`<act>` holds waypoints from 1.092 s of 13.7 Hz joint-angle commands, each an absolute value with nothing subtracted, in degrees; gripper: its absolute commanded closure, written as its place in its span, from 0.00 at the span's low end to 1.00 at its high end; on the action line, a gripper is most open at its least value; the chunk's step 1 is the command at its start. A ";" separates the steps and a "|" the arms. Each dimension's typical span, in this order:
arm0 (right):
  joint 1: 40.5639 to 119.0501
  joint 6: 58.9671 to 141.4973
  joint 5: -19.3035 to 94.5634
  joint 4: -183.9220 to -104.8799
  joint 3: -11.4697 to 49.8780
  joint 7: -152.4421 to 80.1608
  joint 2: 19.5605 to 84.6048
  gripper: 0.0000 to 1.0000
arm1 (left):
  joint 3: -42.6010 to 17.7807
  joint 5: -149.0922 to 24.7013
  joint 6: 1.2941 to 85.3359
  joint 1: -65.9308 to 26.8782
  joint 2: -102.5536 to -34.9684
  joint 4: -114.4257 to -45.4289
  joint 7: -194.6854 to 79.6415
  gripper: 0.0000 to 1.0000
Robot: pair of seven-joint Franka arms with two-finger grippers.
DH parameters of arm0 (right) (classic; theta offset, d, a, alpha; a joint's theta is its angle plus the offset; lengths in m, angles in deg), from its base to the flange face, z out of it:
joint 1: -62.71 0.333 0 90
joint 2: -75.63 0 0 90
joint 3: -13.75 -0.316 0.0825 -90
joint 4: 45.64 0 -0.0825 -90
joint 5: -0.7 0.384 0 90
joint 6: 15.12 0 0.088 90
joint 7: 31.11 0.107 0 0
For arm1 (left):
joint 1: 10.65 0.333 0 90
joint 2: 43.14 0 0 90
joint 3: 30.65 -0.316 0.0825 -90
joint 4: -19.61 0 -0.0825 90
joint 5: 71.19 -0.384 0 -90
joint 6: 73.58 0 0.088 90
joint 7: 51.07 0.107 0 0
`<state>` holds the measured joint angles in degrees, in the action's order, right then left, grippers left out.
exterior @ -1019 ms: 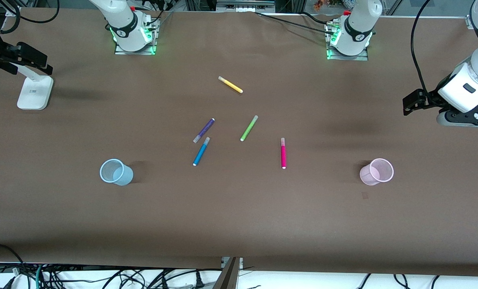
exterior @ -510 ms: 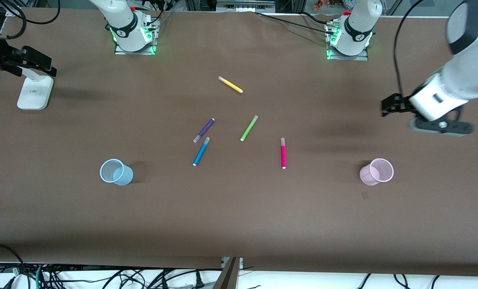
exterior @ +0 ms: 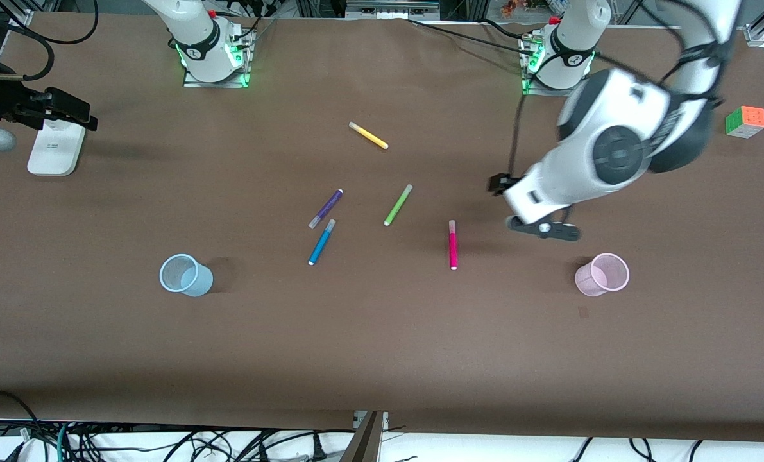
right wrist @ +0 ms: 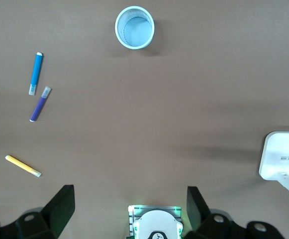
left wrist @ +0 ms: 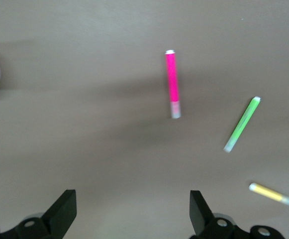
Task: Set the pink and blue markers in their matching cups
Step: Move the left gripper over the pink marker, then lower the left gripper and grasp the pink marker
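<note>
Bringing the left pincer (exterior: 498,186), jaws apart, over the pink marker (exterior: 452,244) lying flat on the desk (exterior: 382,333) between green marker (exterior: 398,205) and pink cup (exterior: 602,274), we should straddle its barrel crosswise, while the right pincer (exterior: 90,117) waits, likewise apart.

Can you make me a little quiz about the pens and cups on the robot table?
1. True or false: the pink marker is already inside the pink cup.
2. Which pen lies beside the blue marker? A) yellow B) purple C) green
3. Fill in: the left end effector is open, up over the table near the ____ marker.

Key: 1 false, it lies on the table apart from the cup. 2 B, the purple pen. 3 pink.

Bonus fact: the blue cup stands upright toward the right arm's end, and the right end effector waits open.
</note>
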<state>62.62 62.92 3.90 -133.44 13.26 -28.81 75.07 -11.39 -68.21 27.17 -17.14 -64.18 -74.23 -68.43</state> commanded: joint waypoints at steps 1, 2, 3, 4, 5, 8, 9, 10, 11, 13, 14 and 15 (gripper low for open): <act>61.92 62.04 3.16 -133.27 12.79 -29.88 74.85 0.01 | -11.58 -70.38 33.17 -21.79 -69.05 -74.95 -75.91 0.00; 61.92 61.61 3.24 -133.27 12.79 -29.88 74.15 0.01 | -11.58 -73.09 36.07 -23.99 -70.63 -75.66 -79.42 0.00; 62.00 61.86 3.24 -133.27 12.70 -29.88 73.97 0.01 | -11.58 -74.95 38.80 -25.58 -72.22 -76.36 -82.33 0.00; 62.01 62.22 3.42 -133.18 12.70 -29.79 73.62 0.01 | -11.58 -75.75 41.70 -26.81 -73.80 -76.98 -84.80 0.00; 62.18 62.57 3.68 -133.18 12.70 -29.70 73.35 0.01 | -11.66 -76.89 44.16 -28.04 -75.38 -77.50 -87.69 0.00; 63.23 64.23 3.68 -133.27 12.44 -29.35 71.68 0.01 | -11.58 -82.95 47.08 -28.76 -79.08 -77.69 -90.79 0.00; 63.41 64.76 3.68 -133.27 12.44 -29.18 71.68 0.01 | -11.58 -83.40 48.22 -28.84 -80.04 -77.77 -91.15 0.00; 63.59 64.77 3.77 -133.27 12.44 -29.00 71.68 0.01 | -11.66 -83.84 49.80 -28.76 -80.92 -78.03 -91.15 0.00; 63.67 64.33 3.77 -133.27 12.44 -28.74 71.68 0.01 | -11.66 -84.54 51.12 -28.84 -81.37 -78.65 -91.15 0.00; 63.41 64.15 3.86 -133.36 12.52 -28.74 71.68 0.01 | -11.66 -87.26 52.27 -28.76 -81.98 -80.05 -91.15 0.00; 63.32 64.15 3.86 -133.36 12.52 -28.74 71.59 0.01 | -11.66 -88.05 52.62 -28.67 -82.51 -80.23 -91.15 0.00; 63.41 64.15 3.86 -133.36 12.52 -28.74 71.59 0.01 | -11.66 -88.85 52.80 -28.67 -82.95 -80.23 -91.15 0.06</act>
